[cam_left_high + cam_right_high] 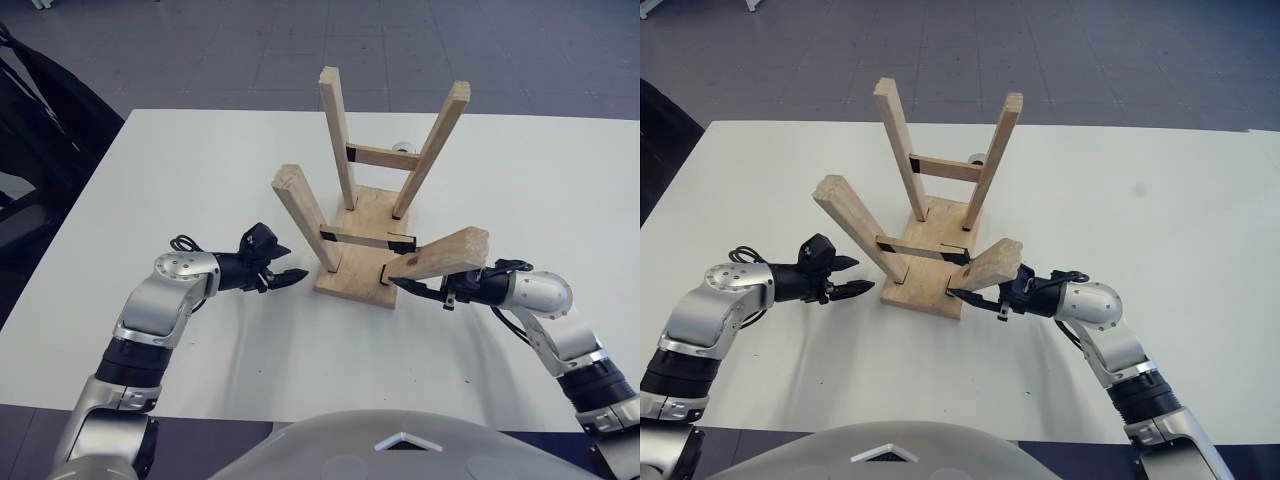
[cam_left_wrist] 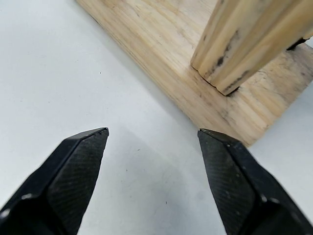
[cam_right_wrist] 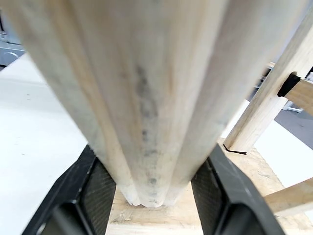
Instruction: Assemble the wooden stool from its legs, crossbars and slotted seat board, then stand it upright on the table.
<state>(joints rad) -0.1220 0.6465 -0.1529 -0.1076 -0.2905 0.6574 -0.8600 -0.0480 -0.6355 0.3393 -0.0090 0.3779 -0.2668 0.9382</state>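
The wooden stool lies upside down on the white table, its slotted seat board (image 1: 365,255) flat and its legs pointing up. Two far legs (image 1: 337,135) are joined by a crossbar (image 1: 385,157). The near left leg (image 1: 305,217) joins a second crossbar (image 1: 358,238). The near right leg (image 1: 440,255) leans steeply toward my right arm, its foot at the board's corner. My right gripper (image 1: 408,286) is shut on that leg near its base (image 3: 146,161). Just left of the board my left gripper (image 1: 290,275) stands open, its fingers (image 2: 78,171) empty above the tabletop.
The white table (image 1: 180,180) has free room on both sides of the stool. A small round object (image 1: 403,146) lies behind the far crossbar. Dark floor lies beyond the table's far edge.
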